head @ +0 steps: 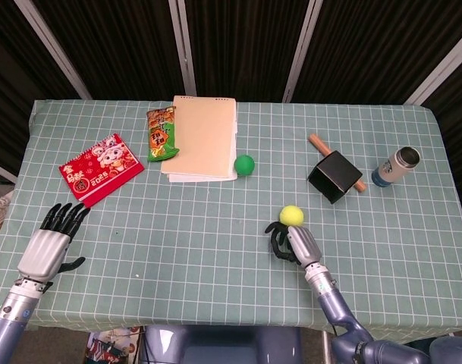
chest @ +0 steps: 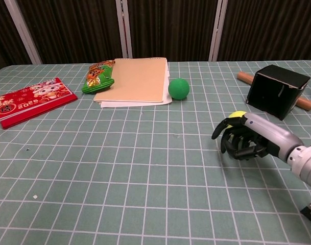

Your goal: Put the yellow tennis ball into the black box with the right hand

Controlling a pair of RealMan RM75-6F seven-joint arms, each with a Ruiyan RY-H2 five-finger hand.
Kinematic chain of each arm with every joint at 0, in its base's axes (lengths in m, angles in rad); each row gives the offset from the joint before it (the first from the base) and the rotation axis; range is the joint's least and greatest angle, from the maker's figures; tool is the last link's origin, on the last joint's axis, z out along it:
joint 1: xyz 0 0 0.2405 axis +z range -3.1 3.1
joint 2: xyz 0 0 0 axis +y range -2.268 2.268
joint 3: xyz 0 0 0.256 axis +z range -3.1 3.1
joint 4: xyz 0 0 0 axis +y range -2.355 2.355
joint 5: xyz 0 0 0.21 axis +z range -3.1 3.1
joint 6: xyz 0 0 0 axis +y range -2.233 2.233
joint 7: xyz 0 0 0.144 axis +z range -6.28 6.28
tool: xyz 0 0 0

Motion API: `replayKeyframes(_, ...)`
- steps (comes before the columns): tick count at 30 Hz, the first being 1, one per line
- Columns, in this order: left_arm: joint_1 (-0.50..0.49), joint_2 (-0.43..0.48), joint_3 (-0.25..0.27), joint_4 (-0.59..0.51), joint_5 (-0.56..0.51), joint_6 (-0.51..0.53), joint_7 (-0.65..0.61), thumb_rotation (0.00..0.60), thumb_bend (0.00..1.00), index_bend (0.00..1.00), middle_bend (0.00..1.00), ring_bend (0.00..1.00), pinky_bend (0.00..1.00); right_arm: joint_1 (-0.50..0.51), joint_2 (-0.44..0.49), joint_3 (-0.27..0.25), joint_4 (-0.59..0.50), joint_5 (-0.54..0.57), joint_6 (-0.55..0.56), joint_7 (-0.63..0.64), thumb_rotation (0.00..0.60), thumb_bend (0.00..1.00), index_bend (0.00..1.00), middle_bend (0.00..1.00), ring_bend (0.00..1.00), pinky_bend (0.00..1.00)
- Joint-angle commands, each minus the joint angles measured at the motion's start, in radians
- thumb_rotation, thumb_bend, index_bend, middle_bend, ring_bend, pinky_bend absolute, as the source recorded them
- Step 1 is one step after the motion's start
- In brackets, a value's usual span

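The yellow tennis ball (head: 291,215) lies on the green checked cloth, right of centre. In the chest view only the ball's (chest: 237,116) top shows above my right hand. My right hand (head: 294,243) sits just on the near side of the ball, touching or nearly touching it, fingers curled in with nothing inside them (chest: 243,141). The black box (head: 332,176) lies tilted on a wooden stick, further back and to the right of the ball (chest: 277,90). My left hand (head: 47,244) rests at the near left edge of the table with fingers stretched out, holding nothing.
A green ball (head: 244,164) lies by a tan folder (head: 202,137), with a green snack bag (head: 161,133) at the folder's left. A red packet (head: 100,169) is far left. A metal bottle (head: 394,166) stands right of the box.
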Motion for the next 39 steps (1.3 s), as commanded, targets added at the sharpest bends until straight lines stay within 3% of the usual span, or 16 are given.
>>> replayKeyframes(1, 0.000, -0.001, 0.000, 0.000, 0.000, 0.000, 0.002, 0.600, 0.09, 0.00, 0.04, 0.00, 0.00, 0.002, 0.005, 0.001, 0.010, -0.002, 0.004, -0.004, 0.600, 0.62, 0.39, 0.55, 0.57, 0.65)
replayKeyframes(29, -0.003, -0.007, 0.000, 0.001, -0.012, -0.009, 0.010, 0.600, 0.09, 0.00, 0.04, 0.00, 0.00, 0.033, 0.013, 0.052, 0.060, 0.086, -0.059, 0.040, 0.600, 0.62, 0.30, 0.52, 0.57, 0.65)
replayKeyframes(39, -0.005, -0.005, -0.001, 0.004, -0.013, -0.012, 0.004, 0.600, 0.09, 0.00, 0.04, 0.00, 0.00, 0.011, 0.043, 0.043, -0.061, 0.092, -0.021, -0.022, 0.600, 0.63, 0.30, 0.52, 0.57, 0.65)
